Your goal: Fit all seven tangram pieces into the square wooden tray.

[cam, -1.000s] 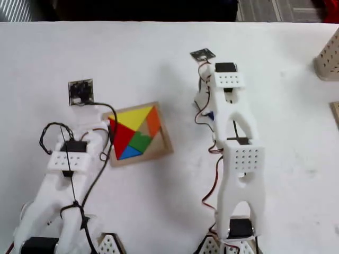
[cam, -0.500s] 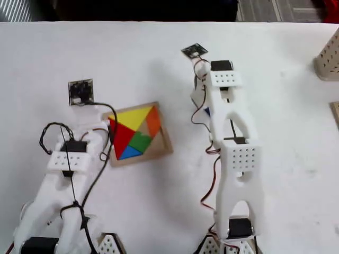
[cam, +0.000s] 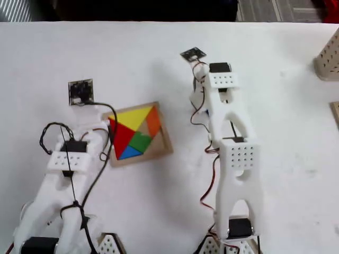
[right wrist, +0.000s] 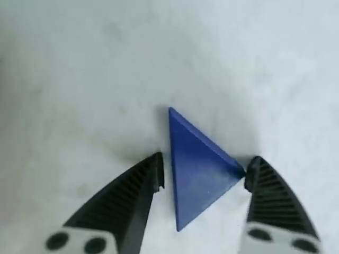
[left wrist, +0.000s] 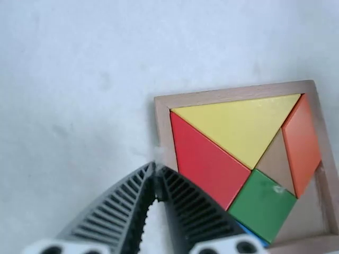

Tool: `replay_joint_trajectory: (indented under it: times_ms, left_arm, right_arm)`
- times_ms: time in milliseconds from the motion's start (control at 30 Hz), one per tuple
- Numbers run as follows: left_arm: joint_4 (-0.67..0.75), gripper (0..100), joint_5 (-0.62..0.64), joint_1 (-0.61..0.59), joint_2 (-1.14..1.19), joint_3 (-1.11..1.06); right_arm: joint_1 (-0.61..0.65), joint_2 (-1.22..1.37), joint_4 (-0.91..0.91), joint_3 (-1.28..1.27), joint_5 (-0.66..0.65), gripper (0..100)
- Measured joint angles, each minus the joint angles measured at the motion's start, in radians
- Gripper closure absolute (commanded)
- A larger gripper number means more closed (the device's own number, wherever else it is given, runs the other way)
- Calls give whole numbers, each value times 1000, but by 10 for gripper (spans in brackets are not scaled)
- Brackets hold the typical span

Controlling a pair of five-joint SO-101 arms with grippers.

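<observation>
Because the right claw (right wrist: 204, 171) stands apart around the blue triangle (right wrist: 197, 166) lying on the counter (right wrist: 79, 63), one tip seemingly touching a corner, closing could spin it loose. The left claw (left wrist: 156, 182), pressed together, rests beside the wooden tray (left wrist: 163, 124).

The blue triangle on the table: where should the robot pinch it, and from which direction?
Probably from straight above, since the blue triangle lies flat on the table. Pinch its long edge against the opposite corner; the open right gripper straddles exactly those two spots.
</observation>
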State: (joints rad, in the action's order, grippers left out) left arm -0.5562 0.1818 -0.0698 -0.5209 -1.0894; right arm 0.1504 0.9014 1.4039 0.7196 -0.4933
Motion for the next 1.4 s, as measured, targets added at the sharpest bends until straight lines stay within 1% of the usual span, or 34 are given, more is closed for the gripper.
replay_joint_trajectory:
  times_ms: [133,500,633,767,900,1033,1200,1400]
  left_arm:
    - [0,977,0,0,0,0]
    - [0,977,0,0,0,0]
    - [0,977,0,0,0,0]
    - [0,977,0,0,0,0]
    - [0,977,0,0,0,0]
    - [0,977,0,0,0,0]
    - [0,977,0,-11,0,0]
    - [9,977,2,-71,0,2]
  right_arm:
    - [-3,0,0,6,-2,905]
    - [-8,3,0,9,-2,916]
    - [-8,3,0,9,-3,982]
    - [-17,-2,14,15,-3,981]
    - [-17,-28,78,14,-3,981]
    - [-15,-52,120,12,48,981]
    - [-12,-63,173,12,66,981]
    - [54,-118,264,11,71,981]
